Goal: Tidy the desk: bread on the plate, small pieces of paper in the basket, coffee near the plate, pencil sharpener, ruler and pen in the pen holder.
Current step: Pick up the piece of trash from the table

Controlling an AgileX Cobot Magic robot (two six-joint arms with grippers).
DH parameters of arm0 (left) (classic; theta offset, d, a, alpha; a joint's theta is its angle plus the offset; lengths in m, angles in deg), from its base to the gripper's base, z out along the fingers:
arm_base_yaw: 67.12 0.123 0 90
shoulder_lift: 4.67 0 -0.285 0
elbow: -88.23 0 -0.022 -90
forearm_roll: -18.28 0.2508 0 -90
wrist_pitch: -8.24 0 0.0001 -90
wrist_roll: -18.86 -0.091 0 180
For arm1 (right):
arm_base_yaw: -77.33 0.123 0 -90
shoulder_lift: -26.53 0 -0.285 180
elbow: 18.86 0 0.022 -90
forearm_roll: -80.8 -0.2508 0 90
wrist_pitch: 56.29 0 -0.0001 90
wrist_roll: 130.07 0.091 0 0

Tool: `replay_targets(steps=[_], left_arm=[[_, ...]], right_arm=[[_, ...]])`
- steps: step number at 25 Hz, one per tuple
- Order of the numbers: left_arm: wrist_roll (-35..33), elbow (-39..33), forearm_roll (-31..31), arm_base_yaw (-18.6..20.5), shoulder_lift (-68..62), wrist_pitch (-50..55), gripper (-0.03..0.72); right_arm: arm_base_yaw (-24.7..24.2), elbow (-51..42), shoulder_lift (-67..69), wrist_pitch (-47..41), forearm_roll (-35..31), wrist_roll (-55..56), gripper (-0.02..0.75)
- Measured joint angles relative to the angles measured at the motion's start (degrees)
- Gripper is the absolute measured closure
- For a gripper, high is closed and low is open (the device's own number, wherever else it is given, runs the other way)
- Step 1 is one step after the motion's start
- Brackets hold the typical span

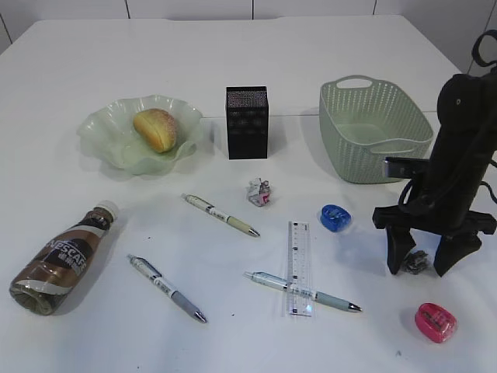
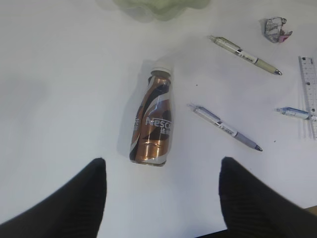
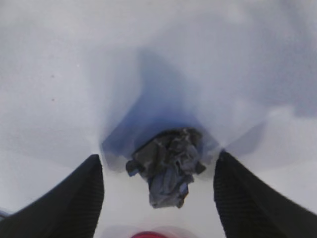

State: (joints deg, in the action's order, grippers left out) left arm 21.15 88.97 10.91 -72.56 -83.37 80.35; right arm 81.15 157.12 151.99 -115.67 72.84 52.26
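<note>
Desk (image 1: 233, 47): smooth plain white top that carries everything; I stand at its front edge.
Basket (image 1: 353, 167): sage-green plastic with woven-pattern walls, toward the far right, just behind my right arm.
Plate (image 1: 101, 124): translucent pale green, wavy rim, far left; the bread (image 1: 155, 129), a golden crusty oval, lies in it.
Coffee (image 1: 62, 260): brown bottle with a white cap, lying on its side near the left front edge, apart from the plate.
Pen holder (image 1: 247, 122): black square mesh cup, upright between plate and basket.
Ruler (image 1: 299, 268): clear strip with dark marks, mid-front, crossing one pen (image 1: 303, 291); two more pens lie to its left.
Sharpeners: blue (image 1: 335, 217) right of the ruler; pink (image 1: 436, 322) near the right front corner.
Paper: white ball with red marks (image 1: 259, 192) in front of the holder; grey crumpled ball (image 3: 168, 166) on the desk.
My right gripper (image 1: 423, 264): jaws wide apart, straddling the grey ball, gripping nothing.
My left gripper (image 2: 163, 198): spread wide above the coffee, empty.
</note>
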Motion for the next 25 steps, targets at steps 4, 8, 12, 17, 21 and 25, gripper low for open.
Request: replay_targets(steps=[4,8,12,17,21,25], left_arm=[[0.0,0.0,0.0,0.0,0.0,0.0,0.19],[0.0,0.0,0.0,0.0,0.0,0.0,0.201],[0.0,0.0,0.0,0.0,0.0,0.0,0.216],[0.0,0.0,0.0,0.0,0.0,0.0,0.221],[0.0,0.0,0.0,0.0,0.0,0.0,0.221],[0.0,0.0,0.0,0.0,0.0,0.0,0.221]], right_arm=[[0.0,0.02,0.26,0.0,0.0,0.0,0.281],[0.0,0.24,0.63,-0.1,0.22,0.0,0.374],[0.0,0.59,1.05,-0.45,0.6,0.0,0.425],[0.0,0.71,1.18,-0.69,1.2,0.0,0.485],[0.0,0.71,1.18,-0.78,1.22,0.0,0.526],[0.0,0.71,1.18,-0.78,1.03,0.0,0.587]])
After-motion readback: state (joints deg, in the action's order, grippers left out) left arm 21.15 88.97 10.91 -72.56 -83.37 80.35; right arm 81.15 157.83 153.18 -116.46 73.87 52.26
